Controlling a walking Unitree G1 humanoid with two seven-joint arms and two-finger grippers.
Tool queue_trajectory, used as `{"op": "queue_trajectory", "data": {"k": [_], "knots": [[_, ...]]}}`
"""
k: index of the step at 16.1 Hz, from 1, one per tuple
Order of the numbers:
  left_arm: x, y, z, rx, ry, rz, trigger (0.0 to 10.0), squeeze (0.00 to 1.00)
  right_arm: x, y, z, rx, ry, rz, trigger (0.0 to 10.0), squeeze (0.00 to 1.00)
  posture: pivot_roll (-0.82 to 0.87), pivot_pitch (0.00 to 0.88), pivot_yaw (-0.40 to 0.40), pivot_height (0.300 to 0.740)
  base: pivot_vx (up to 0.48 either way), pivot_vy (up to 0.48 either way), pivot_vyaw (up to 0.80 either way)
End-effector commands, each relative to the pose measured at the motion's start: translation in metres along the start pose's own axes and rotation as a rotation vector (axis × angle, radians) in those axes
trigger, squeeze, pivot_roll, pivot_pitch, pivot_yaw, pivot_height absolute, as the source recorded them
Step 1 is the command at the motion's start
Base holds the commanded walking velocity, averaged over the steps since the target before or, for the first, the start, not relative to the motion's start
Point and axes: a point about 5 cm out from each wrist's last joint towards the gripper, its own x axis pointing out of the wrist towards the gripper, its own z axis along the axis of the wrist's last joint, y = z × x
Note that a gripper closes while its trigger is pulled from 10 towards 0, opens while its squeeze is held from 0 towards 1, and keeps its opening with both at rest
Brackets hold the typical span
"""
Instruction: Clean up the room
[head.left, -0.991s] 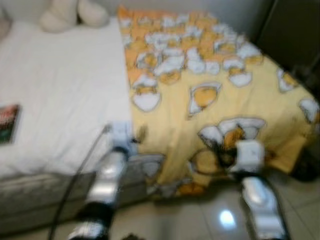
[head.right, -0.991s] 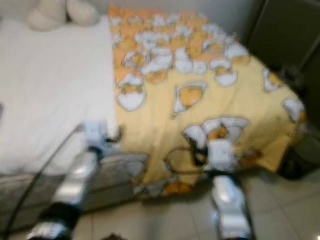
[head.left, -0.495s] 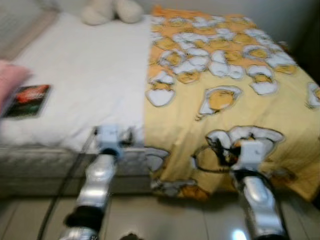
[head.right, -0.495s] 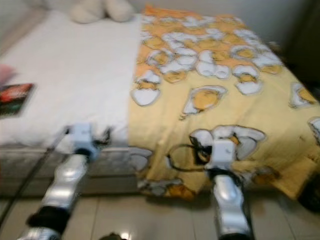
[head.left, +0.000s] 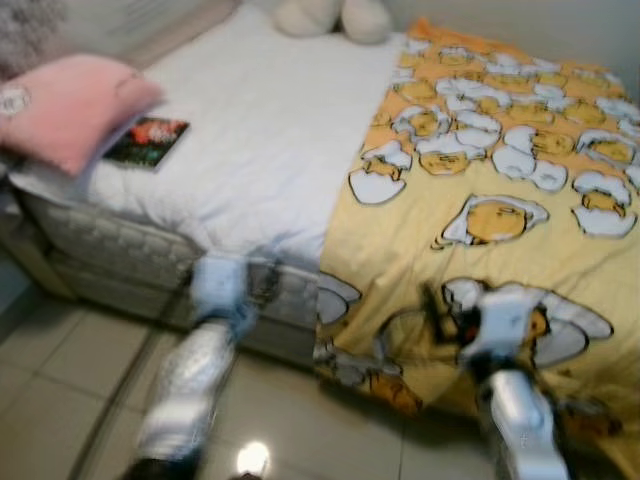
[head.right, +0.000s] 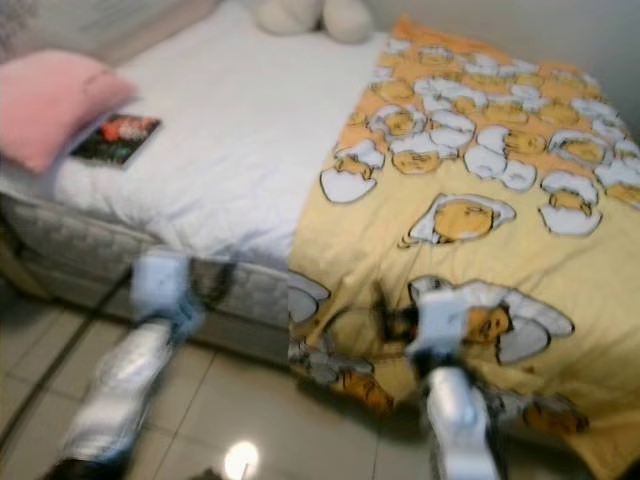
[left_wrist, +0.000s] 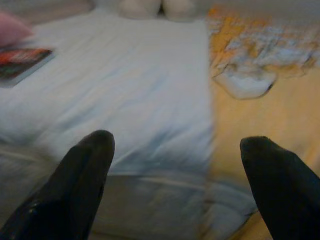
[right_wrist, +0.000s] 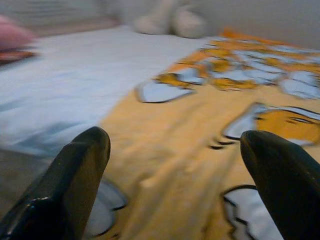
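A bed with a white sheet (head.left: 260, 140) stands before me, and a yellow blanket (head.left: 500, 200) printed with egg cartoons covers its right half and hangs over the near edge. On the sheet at the left lie a pink pillow (head.left: 70, 105) and a dark book (head.left: 148, 142). A cream plush toy (head.left: 335, 15) rests at the far end. My left gripper (left_wrist: 177, 145) is open, held just short of the mattress edge. My right gripper (right_wrist: 175, 145) is open over the blanket's hanging edge. Neither holds anything.
Pale tiled floor (head.left: 60, 400) runs along the near side of the bed, with a light glare spot on it. The mattress side (head.left: 110, 255) faces me at the left. The picture is blurred.
The whole view has swung to the left and the bed now sits further right in it. The pink pillow has come into sight. Both arms stay held out in front, still open.
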Motion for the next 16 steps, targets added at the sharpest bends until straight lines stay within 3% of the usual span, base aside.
{"op": "queue_trajectory", "data": {"k": [1, 4, 5, 6, 8, 10, 13, 16], "knots": [[-0.004, -0.020, 0.010, -0.018, -0.032, -0.119, 10.0, 0.00, -0.017, -0.007, -0.007, -0.003, 0.050, 0.007, 10.0, 1.00, 0.00, 0.000, -0.009, 0.740, 0.000, -0.472, 0.63], [-0.002, -0.033, 0.016, -0.013, -0.042, -0.108, 10.0, 0.00, -0.025, -0.010, -0.017, 0.050, 0.103, -0.055, 10.0, 1.00, 0.00, 0.000, -0.009, 0.740, 0.000, -0.477, 0.63], [-0.002, -0.032, 0.015, -0.019, -0.029, -0.105, 10.0, 0.00, -0.025, -0.010, -0.017, 0.053, 0.107, -0.056, 10.0, 1.00, 0.01, 0.000, -0.016, 0.740, 0.000, 0.000, 0.63], [-0.005, -0.025, 0.017, 0.032, -0.035, -0.107, 10.0, 0.00, -0.028, -0.011, -0.018, 0.051, 0.113, -0.050, 10.0, 1.00, 0.01, 0.000, -0.019, 0.740, 0.000, 0.000, 0.63], [-0.011, -0.019, 0.017, 0.012, -0.033, -0.086, 10.0, 0.00, -0.040, -0.018, -0.026, 0.030, 0.167, -0.021, 10.0, 1.00, 0.01, 0.000, -0.019, 0.740, 0.000, 0.000, 0.63], [-0.001, -0.026, 0.026, -0.019, -0.065, -0.047, 10.0, 0.00, -0.032, -0.017, -0.033, 0.034, 0.180, 0.001, 10.0, 1.00, 0.01, 0.000, -0.025, 0.740, 0.139, 0.000, 0.64], [0.001, -0.022, 0.023, -0.037, -0.030, 0.039, 10.0, 0.00, -0.020, -0.017, -0.035, 0.043, 0.186, 0.016, 10.0, 1.00, 0.02, 0.000, -0.032, 0.740, 0.469, 0.000, 0.63], [0.004, -0.025, 0.028, 0.003, -0.042, 0.042, 10.0, 0.00, -0.008, -0.020, -0.036, 0.061, 0.183, 0.023, 10.0, 1.00, 0.04, 0.000, -0.028, 0.740, 0.472, 0.000, 0.63]]}}
